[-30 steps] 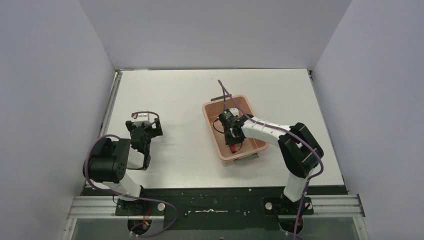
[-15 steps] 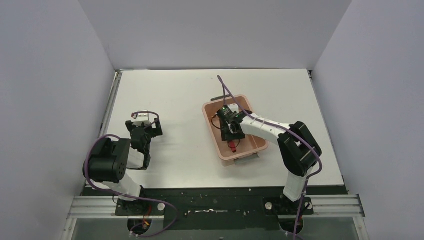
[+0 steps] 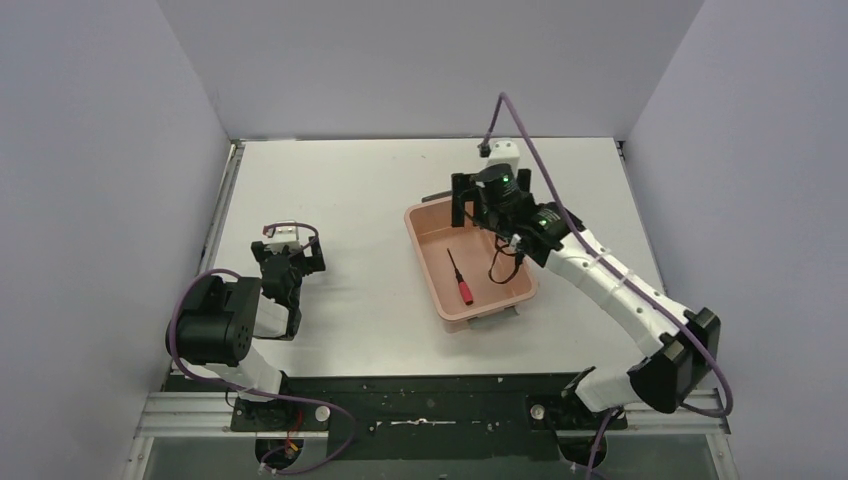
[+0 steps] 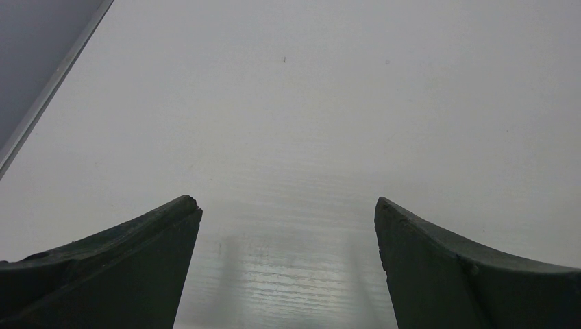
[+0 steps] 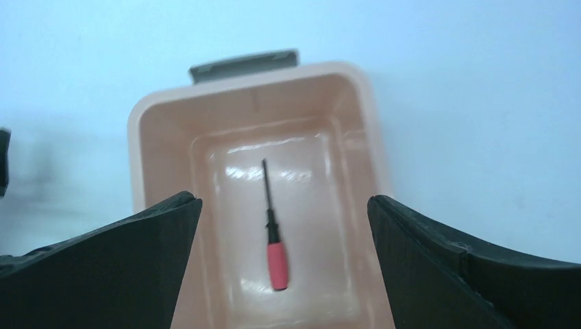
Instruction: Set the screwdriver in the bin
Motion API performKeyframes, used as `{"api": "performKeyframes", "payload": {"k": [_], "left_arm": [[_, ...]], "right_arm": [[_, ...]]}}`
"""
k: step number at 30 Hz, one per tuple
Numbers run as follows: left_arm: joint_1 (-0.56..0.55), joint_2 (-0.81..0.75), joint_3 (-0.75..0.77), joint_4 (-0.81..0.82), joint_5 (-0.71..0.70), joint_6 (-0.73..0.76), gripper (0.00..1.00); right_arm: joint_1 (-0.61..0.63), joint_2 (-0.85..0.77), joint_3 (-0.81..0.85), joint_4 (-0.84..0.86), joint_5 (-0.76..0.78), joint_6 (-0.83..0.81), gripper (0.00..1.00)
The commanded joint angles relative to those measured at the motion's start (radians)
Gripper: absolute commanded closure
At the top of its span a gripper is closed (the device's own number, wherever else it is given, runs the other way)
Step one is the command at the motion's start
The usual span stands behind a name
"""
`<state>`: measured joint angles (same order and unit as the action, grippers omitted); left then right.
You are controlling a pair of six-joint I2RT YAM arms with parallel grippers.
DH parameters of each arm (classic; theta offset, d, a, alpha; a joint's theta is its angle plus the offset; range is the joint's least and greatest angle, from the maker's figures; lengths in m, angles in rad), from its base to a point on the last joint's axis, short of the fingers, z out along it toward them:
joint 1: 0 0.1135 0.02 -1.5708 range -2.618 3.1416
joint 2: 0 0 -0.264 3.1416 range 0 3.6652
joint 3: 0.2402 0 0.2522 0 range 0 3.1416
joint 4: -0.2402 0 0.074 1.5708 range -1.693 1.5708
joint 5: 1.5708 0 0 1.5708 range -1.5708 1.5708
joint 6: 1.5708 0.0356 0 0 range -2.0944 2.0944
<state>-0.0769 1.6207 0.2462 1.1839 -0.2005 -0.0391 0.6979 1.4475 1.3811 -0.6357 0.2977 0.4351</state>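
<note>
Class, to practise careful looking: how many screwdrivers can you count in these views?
1. The screwdriver lies flat on the floor of the bin, its red handle toward the arms' bases. No other shows in any view.

Counter (image 3: 360, 190): carries the bin; both arm bases sit at its near edge.
Bin (image 3: 424, 262): right of the counter's middle, its long sides running from far to near.
Screwdriver (image 3: 459, 277): inside the bin, flat on its floor along the long sides, handle toward the near end, tip toward the far end, clear of the walls.
Right pincer (image 3: 468, 205): above the bin's far end, apart from the screwdriver.
Left pincer (image 3: 287, 238): over bare counter on the left side, well apart from the bin.
</note>
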Motion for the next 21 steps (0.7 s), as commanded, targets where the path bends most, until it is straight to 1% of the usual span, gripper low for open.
{"api": "performKeyframes", "payload": {"k": [1,3,5,6,9,11,16,18,21], "left_arm": [[0.0,-0.01,0.008,0.025,0.012,0.01,0.03],[0.001,-0.009,0.008,0.024,0.012,0.01,0.03],[0.0,-0.009,0.008,0.024,0.012,0.009,0.03],[0.001,-0.01,0.008,0.024,0.012,0.01,0.03],[0.001,-0.009,0.009,0.025,0.012,0.009,0.03],[0.001,-0.009,0.008,0.025,0.012,0.009,0.03],[0.0,-0.009,0.009,0.025,0.012,0.01,0.03],[0.0,-0.009,0.008,0.026,0.012,0.01,0.03],[0.001,-0.009,0.008,0.026,0.012,0.009,0.03]], "right_arm": [[-0.122,-0.143,-0.117,0.19,0.174,-0.194,0.0],[-0.213,-0.218,-0.245,0.33,0.156,-0.293,0.0],[-0.302,-0.29,-0.378,0.47,0.164,-0.338,0.0],[-0.355,-0.328,-0.448,0.538,0.144,-0.342,0.0],[-0.522,-0.43,-0.68,0.752,-0.017,-0.358,0.0],[-0.605,-0.469,-0.806,0.87,-0.115,-0.383,0.0],[-0.732,-0.448,-0.967,0.983,-0.186,-0.298,0.0],[-0.746,-0.437,-1.021,1.044,-0.214,-0.292,0.0],[-0.75,-0.422,-1.071,1.094,-0.209,-0.279,0.0]]}}
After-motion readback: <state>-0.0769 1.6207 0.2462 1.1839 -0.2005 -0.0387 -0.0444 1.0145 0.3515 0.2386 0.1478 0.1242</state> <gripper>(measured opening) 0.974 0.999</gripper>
